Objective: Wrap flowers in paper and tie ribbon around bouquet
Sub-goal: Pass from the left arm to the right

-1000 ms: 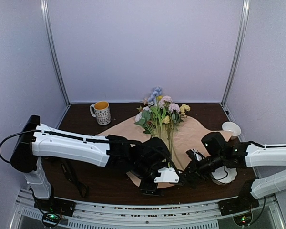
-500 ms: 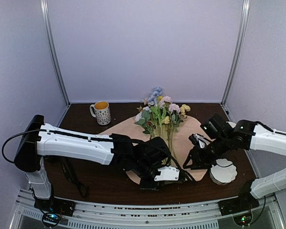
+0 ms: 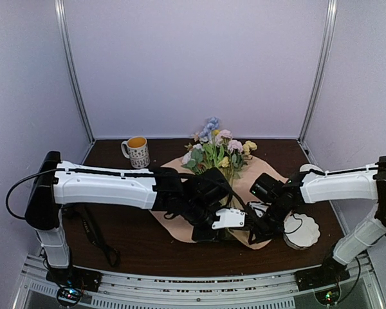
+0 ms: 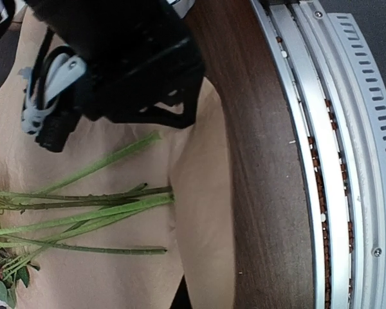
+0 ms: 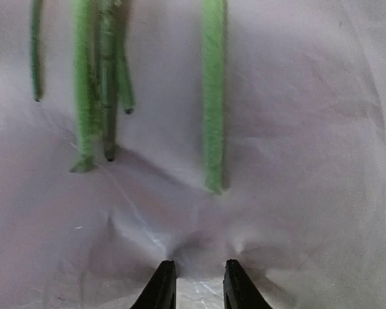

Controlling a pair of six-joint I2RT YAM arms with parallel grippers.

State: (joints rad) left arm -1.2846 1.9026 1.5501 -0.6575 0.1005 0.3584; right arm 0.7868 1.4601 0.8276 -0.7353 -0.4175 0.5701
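Note:
The flowers lie on the peach-tan paper, blooms at the far end and stems pointing at me. My left gripper is shut at the paper's near edge, where a raised flap of paper runs down to its jaws. My right gripper presses on the paper just below the stem ends. Its jaws stand a narrow gap apart, and the sheet puckers between them. A dark narrow ribbon lies on the table at the left.
A patterned mug stands at the back left. A white scalloped disc lies by the right arm, with a small white bowl behind it. The right arm's black wrist hangs close over the stems. A metal rail edges the table.
The left gripper has shut at the paper's near edge. The right arm swung out, then in over the stem ends. Its gripper opened from shut, then narrowed.

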